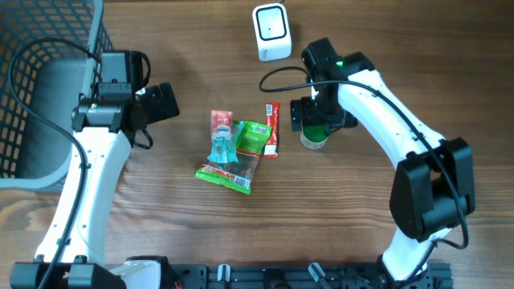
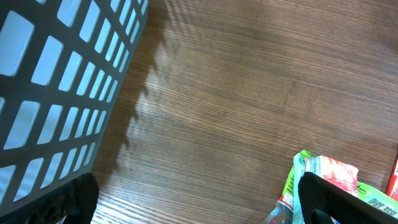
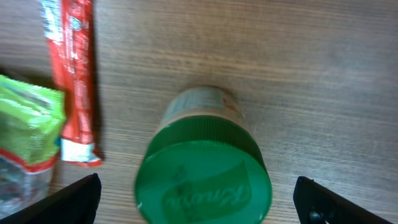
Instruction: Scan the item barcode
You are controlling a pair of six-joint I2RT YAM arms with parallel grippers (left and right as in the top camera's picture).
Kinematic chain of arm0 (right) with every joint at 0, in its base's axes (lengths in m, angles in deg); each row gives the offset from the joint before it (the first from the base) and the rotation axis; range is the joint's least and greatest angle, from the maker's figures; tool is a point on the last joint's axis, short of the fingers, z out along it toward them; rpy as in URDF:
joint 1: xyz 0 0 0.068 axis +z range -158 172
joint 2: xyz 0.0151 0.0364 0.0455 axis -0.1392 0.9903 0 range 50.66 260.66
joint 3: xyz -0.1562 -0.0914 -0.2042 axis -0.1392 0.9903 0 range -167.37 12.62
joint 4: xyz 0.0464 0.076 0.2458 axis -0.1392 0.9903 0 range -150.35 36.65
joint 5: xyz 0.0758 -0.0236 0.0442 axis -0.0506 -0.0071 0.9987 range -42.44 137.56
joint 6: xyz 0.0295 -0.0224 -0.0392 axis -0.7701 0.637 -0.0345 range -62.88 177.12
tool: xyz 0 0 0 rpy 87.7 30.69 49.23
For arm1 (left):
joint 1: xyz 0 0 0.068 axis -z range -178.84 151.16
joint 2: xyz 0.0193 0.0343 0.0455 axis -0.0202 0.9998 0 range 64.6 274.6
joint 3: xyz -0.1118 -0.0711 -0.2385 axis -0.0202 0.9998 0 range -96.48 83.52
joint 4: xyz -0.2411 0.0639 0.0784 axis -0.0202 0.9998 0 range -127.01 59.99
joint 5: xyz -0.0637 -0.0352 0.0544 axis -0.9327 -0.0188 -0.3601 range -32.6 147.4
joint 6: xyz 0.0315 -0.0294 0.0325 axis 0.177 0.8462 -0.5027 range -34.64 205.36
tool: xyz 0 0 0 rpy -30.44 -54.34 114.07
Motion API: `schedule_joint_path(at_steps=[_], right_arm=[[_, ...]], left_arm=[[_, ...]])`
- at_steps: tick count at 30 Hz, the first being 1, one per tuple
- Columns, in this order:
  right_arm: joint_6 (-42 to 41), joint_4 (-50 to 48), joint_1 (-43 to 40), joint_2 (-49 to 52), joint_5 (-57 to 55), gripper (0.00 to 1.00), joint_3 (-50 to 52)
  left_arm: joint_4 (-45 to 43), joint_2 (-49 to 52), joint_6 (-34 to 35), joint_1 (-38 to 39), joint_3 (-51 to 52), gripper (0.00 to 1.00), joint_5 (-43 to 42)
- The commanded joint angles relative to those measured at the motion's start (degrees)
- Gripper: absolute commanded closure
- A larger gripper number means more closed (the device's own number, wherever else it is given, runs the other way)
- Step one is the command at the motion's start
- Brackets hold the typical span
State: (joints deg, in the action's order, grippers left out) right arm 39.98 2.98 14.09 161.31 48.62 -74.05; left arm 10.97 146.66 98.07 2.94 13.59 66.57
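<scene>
The upright green-capped jar stands directly beneath the right end effector, untouched between its wide-spread jaws, the equally wide left end effector well apart.

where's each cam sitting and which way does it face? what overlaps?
Overhead: above wooden table, straight down; both white arms, left tool, right tool.
Left wrist: on left arm, looking down at grey mesh basket and table; own dark fingers at bottom corners.
Right wrist: on right arm, looking down on green-lidded round jar; own fingers wide either side.
Shared: overhead and right wrist both show jar and long red sachet.
</scene>
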Motion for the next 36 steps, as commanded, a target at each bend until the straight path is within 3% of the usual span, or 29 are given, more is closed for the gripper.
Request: schedule_joint_path(at_steps=[1,5,8,17,34,36], right_arm=[[-1.4,-2.7,-0.2,0.9,-0.2,0.01,3.5],[-1.5,-10.0,-0.2,0.9,-0.1,0.0,8.2],[-1.0,-10.2,-0.2,0.9,-0.2,0.0,8.4],[-1.5,-9.9,-0.2,0.9,-0.1,0.27,8.4],[-1.2,-12.1,-0.2,0.9,-0.2,0.27,10.8],[-0.9,-12.0,-0.2,0.9,-0.2,0.17,10.9]], left_arm=[[-0.2,-0.2,-0.5,-0.3,-0.4,0.0,0.3],[-0.2,-0.2,-0.5,-0.3,-0.4,0.0,0.3],[-0.2,-0.2,-0.5,-0.3,-0.4,0.0,0.3],[-0.2,-0.2,-0.5,-0.3,-0.4,0.0,0.3],[-0.2,-0.2,-0.5,-0.3,-0.4,0.0,0.3],[-0.2,-0.2,-0.5,-0.3,-0.4,0.0,0.3]])
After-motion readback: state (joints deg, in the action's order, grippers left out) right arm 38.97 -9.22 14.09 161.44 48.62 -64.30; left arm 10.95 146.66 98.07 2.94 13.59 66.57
